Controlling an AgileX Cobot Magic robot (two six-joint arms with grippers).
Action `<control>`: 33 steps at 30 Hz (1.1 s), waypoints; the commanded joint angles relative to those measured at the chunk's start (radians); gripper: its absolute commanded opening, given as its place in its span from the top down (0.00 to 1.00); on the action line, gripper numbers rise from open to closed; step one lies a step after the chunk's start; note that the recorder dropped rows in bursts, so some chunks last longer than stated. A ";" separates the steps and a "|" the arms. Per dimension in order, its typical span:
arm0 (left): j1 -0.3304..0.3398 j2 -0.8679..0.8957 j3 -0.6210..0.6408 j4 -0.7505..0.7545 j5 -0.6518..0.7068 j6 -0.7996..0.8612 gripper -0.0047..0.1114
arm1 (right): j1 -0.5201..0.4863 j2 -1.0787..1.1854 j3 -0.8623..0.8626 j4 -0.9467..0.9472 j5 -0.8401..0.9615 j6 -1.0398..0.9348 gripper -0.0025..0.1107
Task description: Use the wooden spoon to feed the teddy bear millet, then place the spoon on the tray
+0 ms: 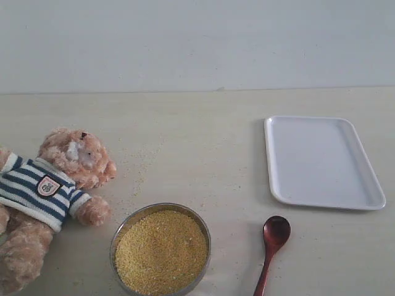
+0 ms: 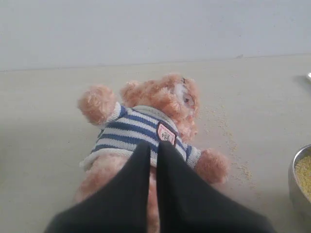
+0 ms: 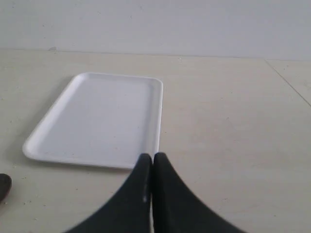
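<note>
Left tool [image 2: 154, 145] and right tool [image 3: 152, 158] are both fully closed, empty.

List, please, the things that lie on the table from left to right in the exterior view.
bear → millet → spoon → tray

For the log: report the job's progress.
Nothing looks done: the wooden spoon lies on the table beside the tray, ungripped. Nothing in hand: left gripper and right gripper are shut, empty. Left: scoop the millet, feed the teddy bear, tray the spoon.
</note>
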 commanded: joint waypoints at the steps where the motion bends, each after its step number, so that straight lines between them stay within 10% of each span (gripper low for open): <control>1: -0.003 -0.003 -0.003 -0.002 -0.012 0.000 0.92 | -0.003 -0.005 -0.001 -0.002 -0.010 0.000 0.98; 6: -0.003 -0.003 -0.003 -0.087 -0.046 -0.008 0.92 | -0.003 -0.005 -0.001 -0.002 -0.010 0.000 0.98; 10: -0.003 -0.003 -0.003 -0.617 -0.187 -0.023 0.92 | -0.003 -0.005 -0.001 -0.002 -0.010 0.000 0.98; 17: -0.003 -0.003 -0.003 -0.655 -0.348 0.007 0.92 | -0.003 -0.005 -0.001 -0.002 -0.010 0.000 0.98; 25: -0.003 -0.003 -0.047 -0.496 -1.229 -0.015 0.92 | -0.003 -0.005 -0.001 -0.004 -0.010 0.000 0.98; 30: -0.003 0.230 -0.336 -0.401 -1.034 0.018 0.92 | -0.003 -0.005 -0.001 -0.006 -0.010 0.000 0.98; 33: -0.003 0.474 -0.573 -0.316 -0.649 0.196 0.92 | -0.003 -0.005 -0.001 -0.006 -0.010 0.000 0.98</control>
